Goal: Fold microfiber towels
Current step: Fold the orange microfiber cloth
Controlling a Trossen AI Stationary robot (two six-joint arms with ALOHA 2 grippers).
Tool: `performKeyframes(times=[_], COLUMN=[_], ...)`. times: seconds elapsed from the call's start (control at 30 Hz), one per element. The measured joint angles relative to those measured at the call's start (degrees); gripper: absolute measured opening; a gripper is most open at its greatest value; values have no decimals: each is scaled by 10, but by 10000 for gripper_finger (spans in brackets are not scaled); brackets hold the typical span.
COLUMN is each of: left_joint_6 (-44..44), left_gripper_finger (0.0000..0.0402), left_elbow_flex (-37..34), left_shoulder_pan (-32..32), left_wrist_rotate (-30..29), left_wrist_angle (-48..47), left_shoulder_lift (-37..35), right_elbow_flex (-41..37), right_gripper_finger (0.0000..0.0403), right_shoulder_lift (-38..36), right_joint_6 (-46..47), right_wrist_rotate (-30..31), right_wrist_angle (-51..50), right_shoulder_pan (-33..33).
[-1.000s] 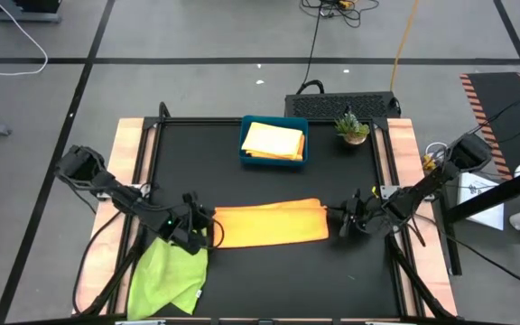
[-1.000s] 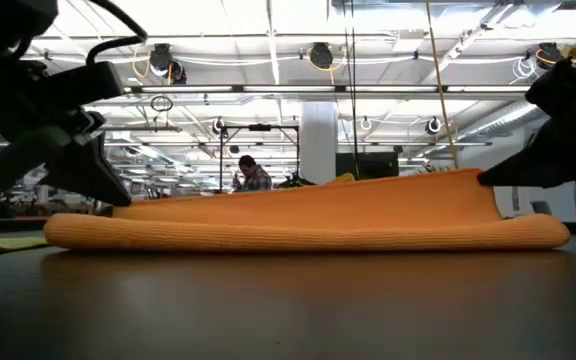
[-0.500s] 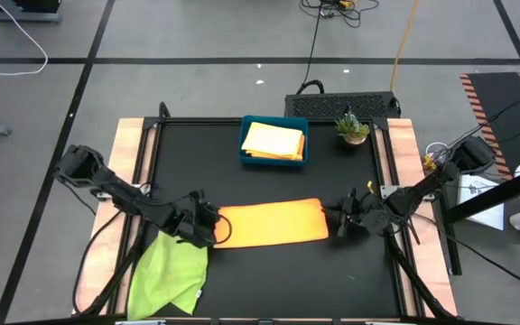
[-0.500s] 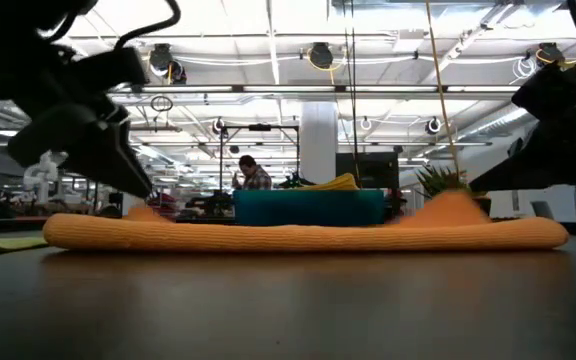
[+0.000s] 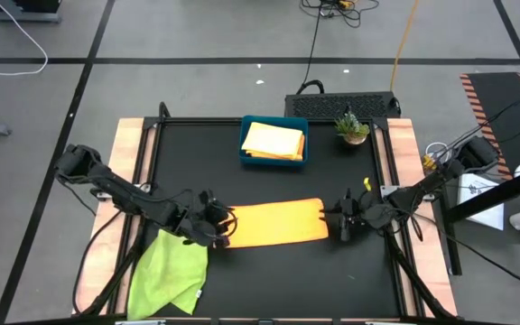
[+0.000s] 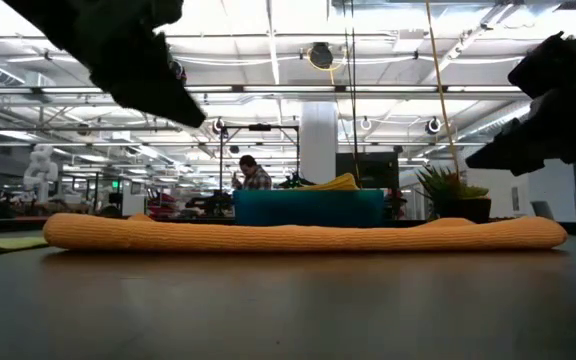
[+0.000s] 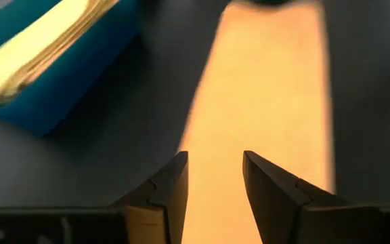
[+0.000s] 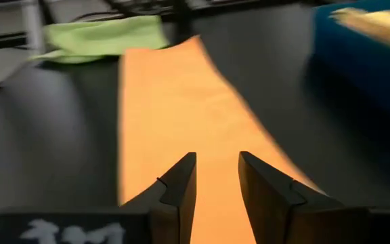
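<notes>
I have released the orange towel point(image 5: 273, 223): it now lies folded mid-surface. Left pincer point(image 5: 225, 226) and right pincer point(image 5: 344, 222) stand narrowly parted, apparently empty, at its ends.

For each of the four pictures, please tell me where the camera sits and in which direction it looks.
High view: above the table, looking straight down; both arms show, beside the orange towel.
Low view: at table height, looking level; both grippers hang above the towel.
Left wrist view: on the left arm, looking past the open left gripper along the towel.
Right wrist view: likewise, past the open right gripper.
All four share the towel and the blue tray.
</notes>
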Motion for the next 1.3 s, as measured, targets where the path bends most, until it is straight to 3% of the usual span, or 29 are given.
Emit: performKeyframes(times=[0.13, 0.23, 0.4, 0.77, 1.03, 1.2, 1.3], left_joint_6=[15, 24, 23, 44, 74, 30, -7], left_gripper_finger=[143, 143, 143, 143, 143, 143, 143], left_elbow_flex=[-16, -15, -16, -16, -16, -16, -16], left_shoulder_pan=[-5, -13, -25, -8, 36, 75, 87], left_wrist_rotate=[22, 26, 6, -19, -18, 42, 70], left_wrist_angle=[116, 175, 176, 154, 102, 110, 127], left_shoulder_lift=[25, 49, 67, 67, 66, 65, 65], right_elbow_flex=[0, 1, 5, 71, 55, 50, 55], right_gripper_finger=[101, 100, 100, 100, 100, 100, 100], right_shoulder_lift=[26, 53, 93, 154, 162, 162, 162], right_joint_6=[3, -8, -60, -126, -163, -118, -86], right_wrist_rotate=[-47, -47, -46, -45, -46, -49, -89], right_wrist_angle=[41, 74, 140, 141, 129, 135, 143], right_shoulder_pan=[1, 1, -2, -37, -39, -40, -40])
